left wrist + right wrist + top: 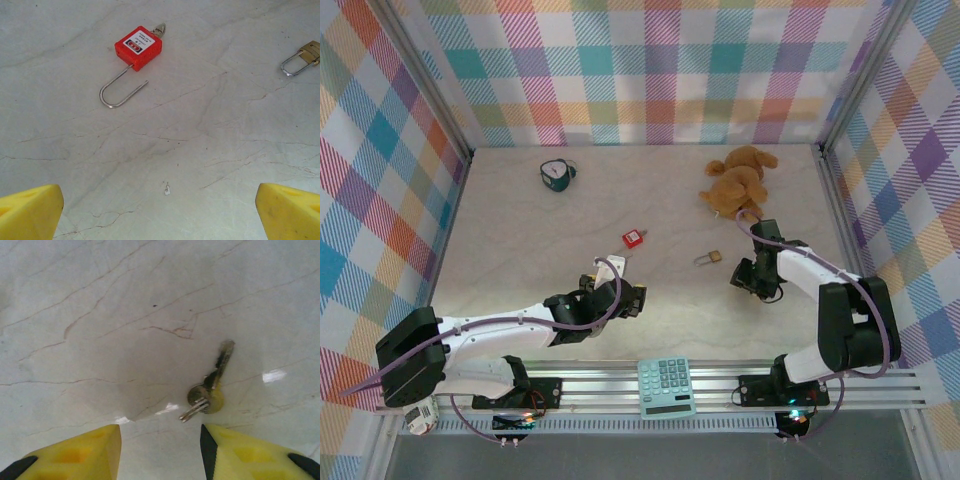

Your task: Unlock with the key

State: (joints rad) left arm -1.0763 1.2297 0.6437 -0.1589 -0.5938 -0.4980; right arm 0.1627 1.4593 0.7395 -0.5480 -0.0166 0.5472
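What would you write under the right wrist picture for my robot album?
Right gripper, jaws apart, hovers near small metal keys lying on the marbled table.

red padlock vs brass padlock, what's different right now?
Colour: the red padlock has a red square body; the brass padlock is yellow metal. State: the red padlock's shackle is swung open, one end free; the brass padlock's looks seated. Size: the red body looks bulkier than the brass one. Both lie flat on the table, apart, with silver shackles.
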